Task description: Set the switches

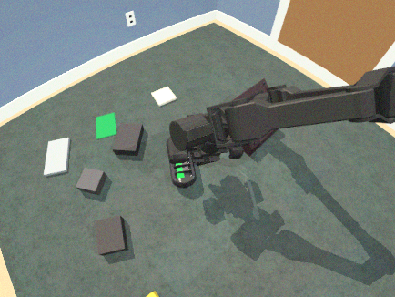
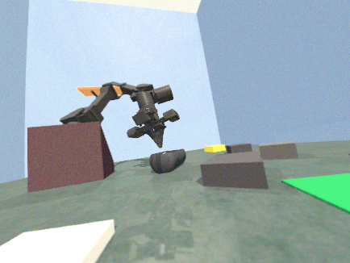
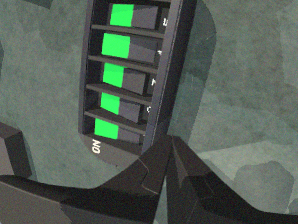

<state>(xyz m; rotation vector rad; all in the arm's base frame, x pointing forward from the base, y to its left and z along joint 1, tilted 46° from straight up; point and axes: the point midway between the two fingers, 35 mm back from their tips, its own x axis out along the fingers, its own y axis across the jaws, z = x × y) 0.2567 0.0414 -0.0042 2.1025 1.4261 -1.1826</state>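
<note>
The dark grey controller unit (image 1: 183, 171) (image 2: 167, 160) (image 3: 178, 50) lies on the green floor with its switch side up. In the wrist view five of its six rocker switches (image 3: 120, 46) run in a row, each with a bright green end on the left and a dark end on the right. I cannot tell which ends are pressed down. My gripper (image 2: 158, 144) (image 3: 169, 141) is shut on nothing, its fingertips pressed together into a point. It hangs a little above the unit, near the end of the row marked ON, and does not touch it. The arm hides part of the unit in the top view.
A maroon block (image 2: 64, 155) (image 1: 259, 89) stands behind the unit. Grey blocks (image 1: 128, 138) (image 1: 91, 179) (image 1: 109, 234) (image 2: 234, 169), a green tile (image 1: 106, 126) (image 2: 322, 187), white tiles (image 1: 164, 96) (image 1: 57, 156) and a yellow piece (image 2: 214, 148) lie around.
</note>
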